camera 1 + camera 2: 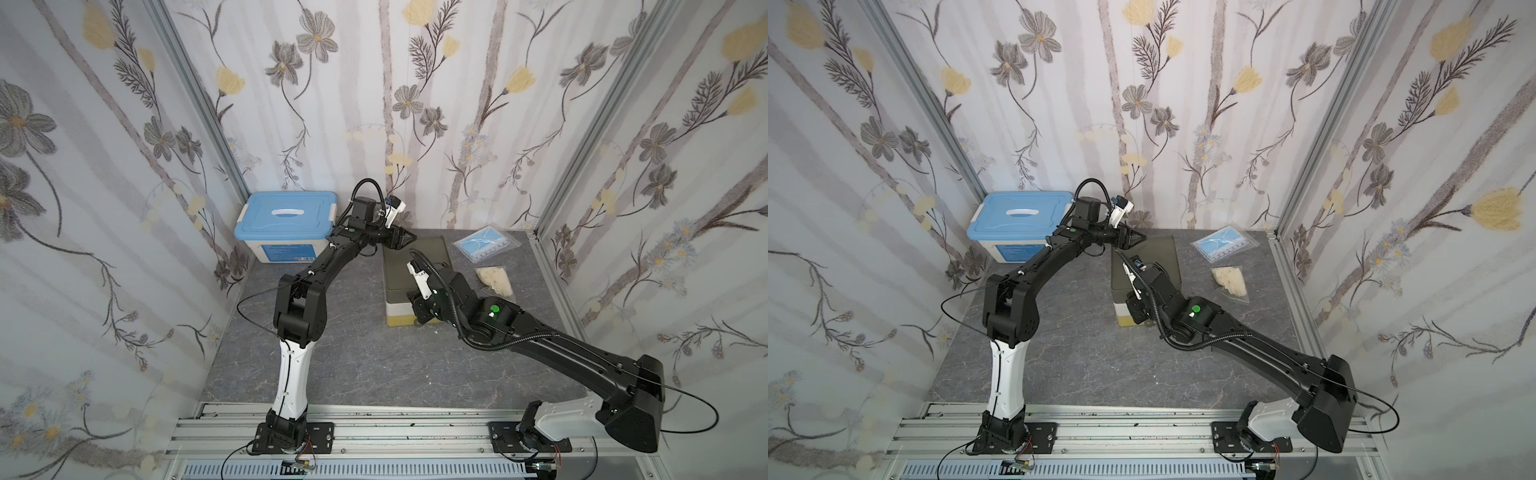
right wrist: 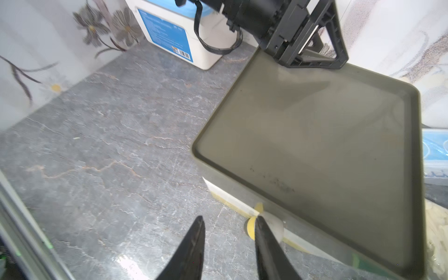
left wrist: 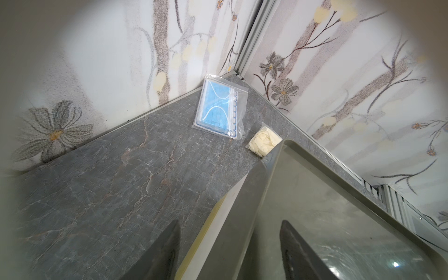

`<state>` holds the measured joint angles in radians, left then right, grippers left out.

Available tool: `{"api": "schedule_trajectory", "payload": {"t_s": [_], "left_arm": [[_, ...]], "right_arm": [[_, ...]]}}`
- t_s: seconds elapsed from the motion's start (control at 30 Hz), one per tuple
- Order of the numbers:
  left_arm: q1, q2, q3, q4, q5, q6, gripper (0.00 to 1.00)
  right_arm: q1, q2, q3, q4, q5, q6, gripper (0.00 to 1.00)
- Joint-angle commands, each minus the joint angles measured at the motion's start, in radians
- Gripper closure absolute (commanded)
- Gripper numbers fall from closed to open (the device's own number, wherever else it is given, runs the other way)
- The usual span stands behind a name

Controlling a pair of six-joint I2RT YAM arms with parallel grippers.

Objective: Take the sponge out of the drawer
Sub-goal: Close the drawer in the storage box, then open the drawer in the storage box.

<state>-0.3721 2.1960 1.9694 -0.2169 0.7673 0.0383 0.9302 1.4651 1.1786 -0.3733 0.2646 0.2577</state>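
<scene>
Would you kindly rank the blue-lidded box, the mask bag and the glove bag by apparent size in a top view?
Largest: blue-lidded box.
Then: mask bag.
Smallest: glove bag, only slightly smaller.

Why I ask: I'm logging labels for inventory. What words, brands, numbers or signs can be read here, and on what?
Nothing reads clearly enough to quote.
Blue label on the storage box: white print and a barcode, too blurred to read.
Bag of masks: no legible print.
Bag of gloves: no print seen.
Drawer unit: no print seen.
</scene>
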Motion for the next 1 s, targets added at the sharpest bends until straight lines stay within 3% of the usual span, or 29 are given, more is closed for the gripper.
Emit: {"api": "schedule_trajectory", "payload": {"t_s": [0.0, 0.17, 0.4, 0.7, 0.97], "left_arm": [[-0.001, 0.013, 0.0, -0.072, 0.018, -0.006, 0.34], [-0.001, 0.019, 0.001, -0.069, 0.024, -0.012, 0.34], [0.003, 0.001, -0.014, -0.081, 0.016, 0.002, 0.34], [0.001, -0.018, -0.05, -0.054, 0.017, -0.017, 0.35], [0.002, -0.034, -0.064, -0.069, 0.014, 0.002, 0.36]], "right_arm": [[0.003, -0.053, -0.099, 0.065, -0.024, 0.116, 0.59], [-0.005, -0.103, -0.332, 0.23, 0.025, 0.264, 0.59], [-0.014, -0.131, -0.513, 0.499, 0.119, 0.42, 0.58], [-0.011, 0.025, -0.521, 0.647, 0.19, 0.461, 0.58], [-0.013, 0.109, -0.476, 0.671, 0.231, 0.451, 0.6]]}}
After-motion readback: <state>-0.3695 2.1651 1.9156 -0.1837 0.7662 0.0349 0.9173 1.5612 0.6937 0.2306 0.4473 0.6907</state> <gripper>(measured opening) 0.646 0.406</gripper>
